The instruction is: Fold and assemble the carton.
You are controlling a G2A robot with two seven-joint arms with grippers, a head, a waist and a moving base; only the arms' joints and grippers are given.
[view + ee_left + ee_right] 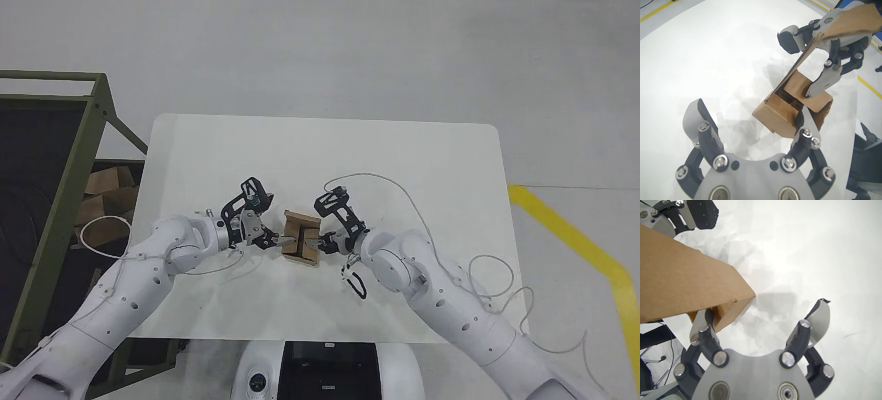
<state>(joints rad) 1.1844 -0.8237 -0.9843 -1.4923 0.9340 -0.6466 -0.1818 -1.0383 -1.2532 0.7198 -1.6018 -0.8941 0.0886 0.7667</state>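
1. Near the middle of the worktop point(420, 160), top view: the carton point(301, 238) stands between the two arms. The left gripper point(260, 215) is on one side and the right gripper point(328, 218) on the other, probably flanking it so it cannot slide while the flaps go in.
2. Left wrist view: the left gripper point(751, 106) is spread wide and holds nothing. One fingertip point(808, 123) touches the carton point(776, 117) at its open top, likely as a brace. The right gripper point(798, 68) is also spread, and its lower finger presses an inner flap point(797, 85) down into the box. The outer flap point(848, 20) stands tall past that gripper, not yet folded.
3. Right wrist view: the right gripper point(762, 311) is wide apart and clamps nothing. One finger point(698, 323) reaches under the raised flap into the carton point(687, 281); the other hangs over bare worktop. Judgement: inner flaps partly tucked, closing flap still to do.
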